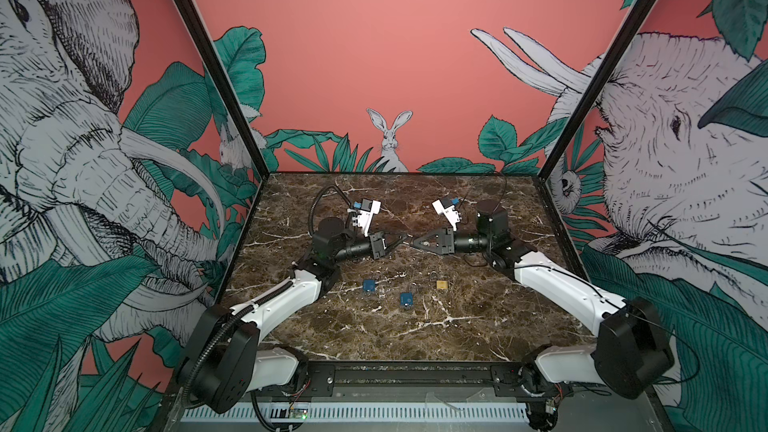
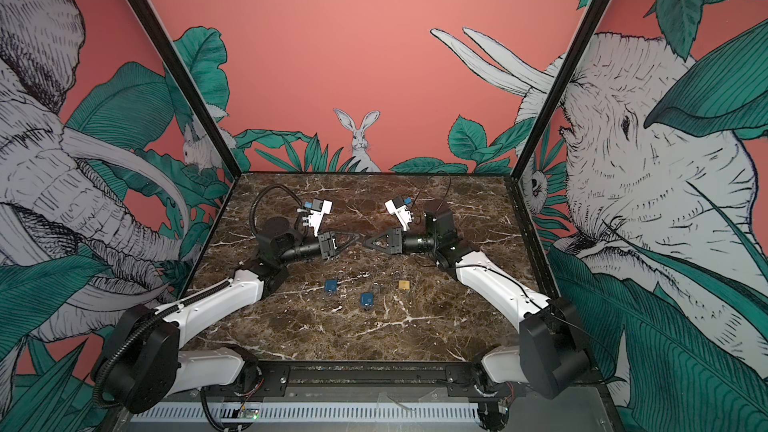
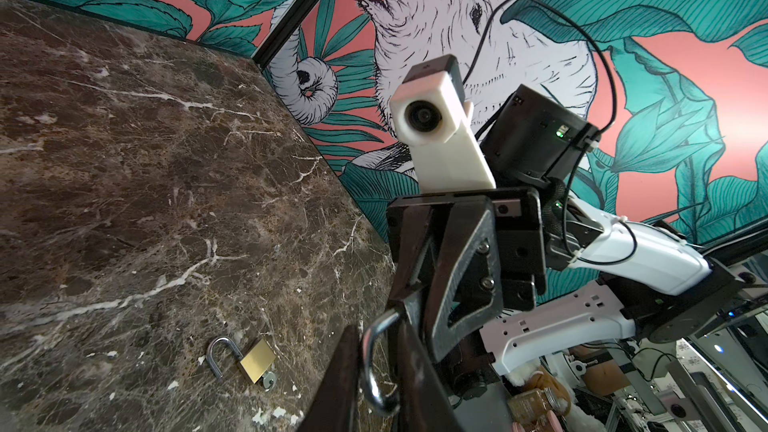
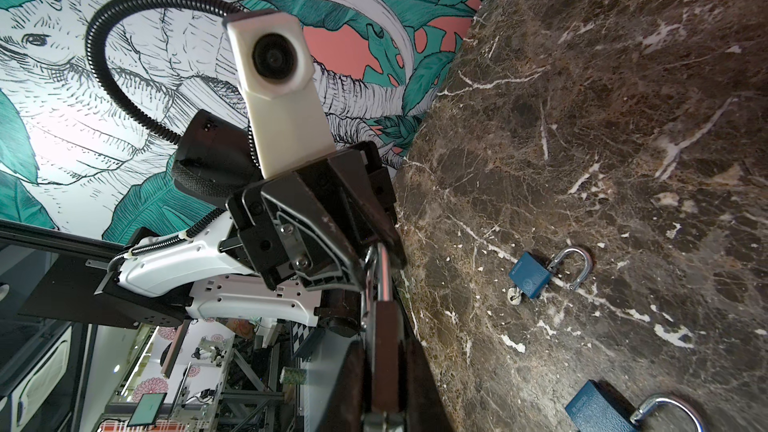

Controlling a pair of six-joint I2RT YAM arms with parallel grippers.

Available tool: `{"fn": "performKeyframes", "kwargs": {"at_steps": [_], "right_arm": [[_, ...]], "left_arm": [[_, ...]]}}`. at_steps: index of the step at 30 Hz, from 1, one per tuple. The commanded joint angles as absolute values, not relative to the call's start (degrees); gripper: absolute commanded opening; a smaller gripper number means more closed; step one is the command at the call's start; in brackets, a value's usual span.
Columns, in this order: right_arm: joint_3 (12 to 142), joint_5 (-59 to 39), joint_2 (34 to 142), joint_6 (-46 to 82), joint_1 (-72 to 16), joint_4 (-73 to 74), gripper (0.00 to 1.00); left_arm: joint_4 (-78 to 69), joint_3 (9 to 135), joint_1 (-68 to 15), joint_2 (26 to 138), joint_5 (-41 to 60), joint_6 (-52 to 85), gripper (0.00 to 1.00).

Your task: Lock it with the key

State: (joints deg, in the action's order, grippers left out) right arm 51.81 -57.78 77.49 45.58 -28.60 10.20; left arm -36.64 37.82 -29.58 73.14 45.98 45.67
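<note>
Lying near held padlock (image 3: 375, 367): brass padlock (image 1: 441, 284), blue padlocks (image 1: 368, 285) (image 1: 406, 299).

I count three padlocks lying on the table (image 1: 490, 326): one blue padlock (image 1: 368, 285), a second blue padlock (image 1: 406, 299) and one brass padlock (image 1: 441, 284). One more steel shackle (image 3: 374, 367) shows between the jaws, its body hidden. Keys I can see are two: one key (image 3: 269, 380) in the brass padlock, one (image 4: 514, 296) at a blue padlock. Arms are two: left arm (image 1: 286, 301), right arm (image 1: 557, 284).

A dark marble table (image 1: 415, 338) stands between coral-pink walls (image 1: 374, 56) printed with elephants (image 1: 62, 139) and leaves (image 1: 174, 105); a rabbit (image 1: 390, 139) sits behind its far edge.
</note>
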Motion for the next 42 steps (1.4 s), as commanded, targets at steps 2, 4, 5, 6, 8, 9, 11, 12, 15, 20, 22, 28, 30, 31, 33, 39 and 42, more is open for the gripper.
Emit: {"fn": "performKeyframes", "kwargs": {"at_steps": [2, 4, 5, 6, 8, 9, 11, 12, 15, 20, 22, 28, 30, 31, 33, 39, 42], "right_arm": [[51.24, -59.48, 76.23, 43.79, -28.32, 13.53, 0.0], [51.18, -59.62, 76.1, 43.0, -28.31, 13.14, 0.0], [51.11, -59.7, 76.11, 42.69, -28.3, 13.0, 0.0], [51.06, -59.59, 75.98, 42.52, -28.38, 12.89, 0.0], [50.89, -59.88, 75.99, 42.34, -28.35, 13.38, 0.0], [50.69, -59.89, 76.03, 42.37, -28.38, 13.76, 0.0], [50.64, -60.08, 76.13, 42.56, -28.39, 14.25, 0.0], [50.52, -60.16, 76.25, 42.85, -28.32, 14.95, 0.0], [50.35, -60.21, 76.67, 43.2, -28.37, 15.88, 0.0], [49.72, -60.73, 77.61, 45.97, -28.39, 21.86, 0.0], [49.88, -60.87, 78.09, 46.62, -28.35, 23.03, 0.0], [50.12, -60.91, 79.42, 49.21, -28.33, 27.21, 0.0], [50.59, -60.88, 79.89, 49.13, -28.38, 27.2, 0.0], [50.75, -60.65, 80.04, 49.2, -28.32, 27.16, 0.0], [51.15, -60.56, 80.35, 49.09, -28.39, 27.24, 0.0], [52.44, -59.84, 81.42, 48.61, -28.9, 26.99, 0.0], [53.16, -59.26, 82.01, 48.23, -29.25, 26.89, 0.0]], "left_arm": [[-37.58, 37.11, -29.79, 71.65, 46.49, 45.98, 0.18], [-37.69, 37.09, -29.79, 71.49, 46.49, 46.2, 0.18], [-37.76, 37.09, -29.79, 71.44, 46.5, 46.14, 0.17], [-37.78, 37.09, -29.79, 71.36, 46.62, 46.23, 0.15], [-37.96, 37.09, -29.79, 71.34, 46.58, 46.36, 0.13], [-37.89, 37.09, -29.79, 71.21, 46.52, 46.4, 0.12], [-37.96, 37.11, -29.79, 71.32, 46.58, 46.55, 0.07], [-37.98, 37.01, -29.79, 71.32, 46.49, 46.58, 0.05], [-39.1, 37.0, -29.79, 71.63, 46.84, 47.67, 0.0], [-41.97, 36.61, -29.87, 72.25, 47.18, 49.87, 0.0], [-42.83, 36.08, -29.83, 72.26, 47.23, 50.01, 0.0], [-45.05, 34.63, -30.31, 72.09, 47.2, 50.37, 0.0], [-45.61, 34.4, -30.5, 72.08, 47.22, 50.62, 0.0], [-45.84, 34.42, -30.54, 72.12, 47.27, 50.73, 0.0], [-46.1, 34.37, -30.74, 72.2, 47.52, 50.83, 0.0], [-46.95, 34.42, -31.62, 72.48, 47.77, 51.15, 0.0], [-47.63, 34.38, -32.2, 72.53, 47.97, 51.46, 0.0]]}}
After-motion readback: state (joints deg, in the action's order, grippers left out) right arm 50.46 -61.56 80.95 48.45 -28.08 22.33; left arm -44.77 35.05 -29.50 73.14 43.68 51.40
